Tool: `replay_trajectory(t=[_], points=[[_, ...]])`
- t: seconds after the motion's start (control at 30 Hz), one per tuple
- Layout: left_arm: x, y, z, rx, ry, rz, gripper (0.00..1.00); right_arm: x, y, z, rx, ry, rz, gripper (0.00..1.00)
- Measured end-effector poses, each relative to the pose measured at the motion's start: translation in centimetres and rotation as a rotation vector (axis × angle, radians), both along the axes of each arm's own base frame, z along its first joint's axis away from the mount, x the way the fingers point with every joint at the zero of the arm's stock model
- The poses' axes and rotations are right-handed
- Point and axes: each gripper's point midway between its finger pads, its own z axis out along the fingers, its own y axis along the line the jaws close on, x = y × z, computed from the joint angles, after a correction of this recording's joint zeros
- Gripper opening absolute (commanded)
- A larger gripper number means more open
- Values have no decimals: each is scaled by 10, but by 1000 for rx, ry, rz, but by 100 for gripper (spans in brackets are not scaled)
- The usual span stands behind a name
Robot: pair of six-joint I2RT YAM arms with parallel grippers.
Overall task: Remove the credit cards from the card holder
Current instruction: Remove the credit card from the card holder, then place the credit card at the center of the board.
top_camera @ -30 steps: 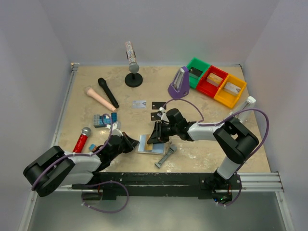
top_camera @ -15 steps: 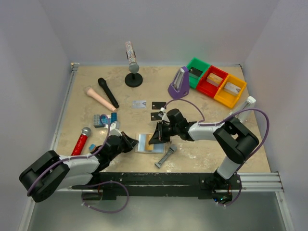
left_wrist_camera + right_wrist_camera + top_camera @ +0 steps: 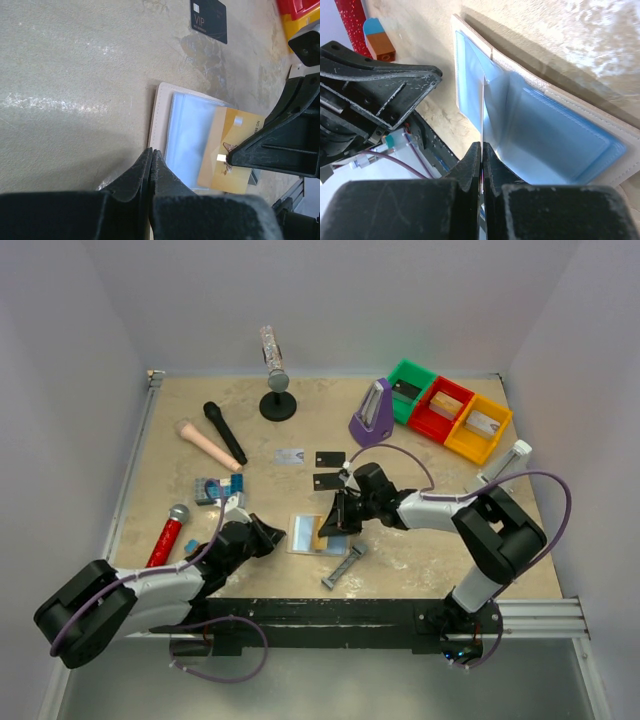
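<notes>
1. A robotics lab test cell, not a home or shop: a left robot arm point(image 3: 150, 585) and a right robot arm point(image 3: 480, 530) are bolted to a black base bar point(image 3: 320, 615) beside an aluminium rail point(image 3: 540, 612)
2. Plain white walls point(image 3: 330, 300) box in a beige stone-look table point(image 3: 180, 400) on three sides
3. The table carries unrelated props: a black microphone point(image 3: 224, 432), a red microphone point(image 3: 170, 530), a purple metronome point(image 3: 372, 412), coloured bins point(image 3: 455, 388) and toy bricks point(image 3: 210, 488)
4. Purple cables point(image 3: 385, 447) loop openly along both arms
</notes>
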Motion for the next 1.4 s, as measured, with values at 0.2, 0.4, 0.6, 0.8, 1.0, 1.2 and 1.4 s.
replay_trajectory(t=[0.2,0.4,0.6,0.8,1.0,1.2,1.4], points=[[3,1,9,-14,-26,13,0,5,-13,3,-27,-7,-24,0],[2,3,12,-11,-34,13,0,1,-23,5,-72,-17,-19,0],[1,4,32,-41,-89,5,0,-4,-33,25,-93,-83,15,0],[-6,10,51,-49,-149,-12,37,-8,-35,81,-11,-256,90,0],[-15,5,86,-103,-247,-84,64,-31,-35,124,98,-367,231,0],[-38,-20,132,-189,-360,-293,67,-73,-37,144,157,-394,441,0],[-67,-47,179,-237,-454,-555,66,-121,-36,163,210,-416,683,0]])
